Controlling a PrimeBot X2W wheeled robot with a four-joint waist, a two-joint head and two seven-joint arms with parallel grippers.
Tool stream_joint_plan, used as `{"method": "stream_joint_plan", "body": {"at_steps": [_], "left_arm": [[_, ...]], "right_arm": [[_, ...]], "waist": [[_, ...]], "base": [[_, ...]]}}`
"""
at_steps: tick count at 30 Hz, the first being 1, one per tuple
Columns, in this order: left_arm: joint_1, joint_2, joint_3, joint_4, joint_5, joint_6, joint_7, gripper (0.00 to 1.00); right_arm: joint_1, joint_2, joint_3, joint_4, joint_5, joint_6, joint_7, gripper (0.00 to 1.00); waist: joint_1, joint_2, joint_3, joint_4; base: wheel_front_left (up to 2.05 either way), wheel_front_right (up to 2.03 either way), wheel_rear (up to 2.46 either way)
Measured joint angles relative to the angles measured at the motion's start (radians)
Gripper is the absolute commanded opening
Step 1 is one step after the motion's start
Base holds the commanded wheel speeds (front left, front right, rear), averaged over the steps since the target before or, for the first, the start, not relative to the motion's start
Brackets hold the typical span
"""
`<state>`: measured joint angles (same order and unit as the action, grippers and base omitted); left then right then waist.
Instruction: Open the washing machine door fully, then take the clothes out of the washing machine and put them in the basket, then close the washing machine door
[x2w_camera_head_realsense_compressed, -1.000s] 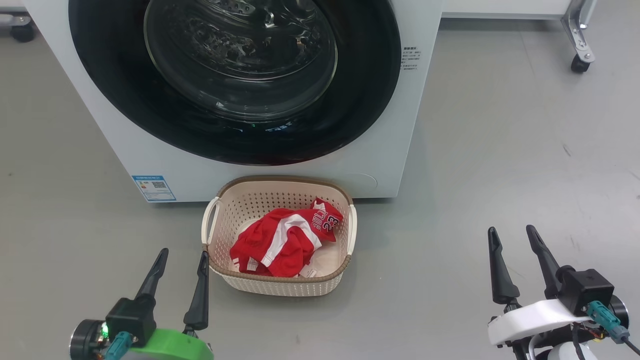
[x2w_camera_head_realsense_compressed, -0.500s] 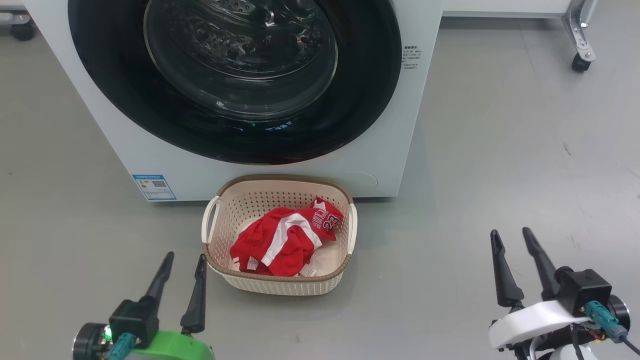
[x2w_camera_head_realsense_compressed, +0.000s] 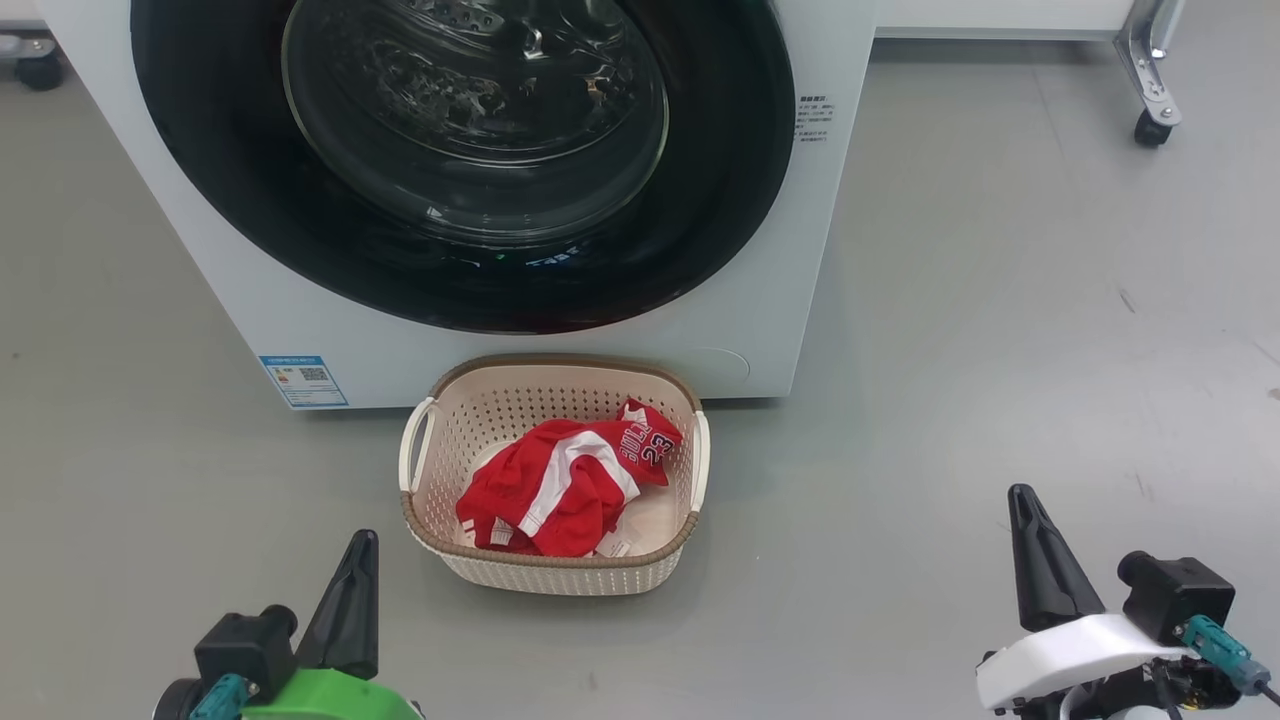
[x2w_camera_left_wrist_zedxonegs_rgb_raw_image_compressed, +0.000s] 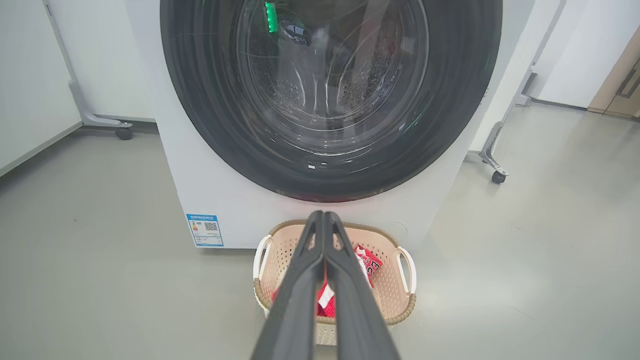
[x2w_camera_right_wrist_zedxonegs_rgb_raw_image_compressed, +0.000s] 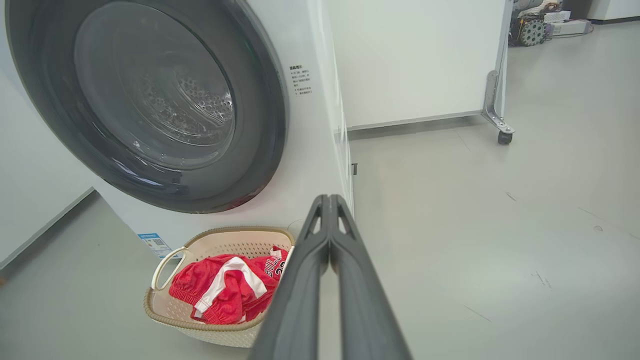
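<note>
As we look down past our own arms, left claw (x2w_camera_head_realsense_compressed: 361, 542): two dark fingers pressed together, gripping nothing, well above the grey floor (x2w_camera_head_realsense_compressed: 1000, 350).
Right claw (x2w_camera_head_realsense_compressed: 1022, 496): fingers likewise together and empty, over the floor on our right.
Basket (x2w_camera_head_realsense_compressed: 560, 580): cream, perforated, brown woven rim, standing on the floor ahead of us; nearer our left claw, well apart from our right.
Clothes (x2w_camera_head_realsense_compressed: 560, 485): red jersey fabric with a white stripe and a dark 23, heaped inside the basket.
Washing machine (x2w_camera_head_realsense_compressed: 760, 300): white front-loader just behind the basket, blue label sticker (x2w_camera_head_realsense_compressed: 303, 380) at its lower left.
Washing machine door (x2w_camera_head_realsense_compressed: 250, 200): glossy black ring, shut flush; we see the steel drum through its glass.
</note>
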<state>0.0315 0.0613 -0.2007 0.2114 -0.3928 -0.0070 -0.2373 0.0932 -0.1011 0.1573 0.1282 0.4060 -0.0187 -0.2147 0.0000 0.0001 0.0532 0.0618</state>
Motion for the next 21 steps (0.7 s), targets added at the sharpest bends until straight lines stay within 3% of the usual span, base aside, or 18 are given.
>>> {"method": "stream_joint_plan", "body": {"at_steps": [21], "left_arm": [[-0.002, -0.007, 0.060, 0.001, -0.319, -0.030, 0.080, 0.00]], "right_arm": [[-0.010, 0.009, -0.061, 0.015, 0.318, 0.028, 0.075, 0.00]], "waist": [[0.0000, 0.0000, -0.011, -0.015]], "base": [[0.00, 0.00, 0.00]]}}
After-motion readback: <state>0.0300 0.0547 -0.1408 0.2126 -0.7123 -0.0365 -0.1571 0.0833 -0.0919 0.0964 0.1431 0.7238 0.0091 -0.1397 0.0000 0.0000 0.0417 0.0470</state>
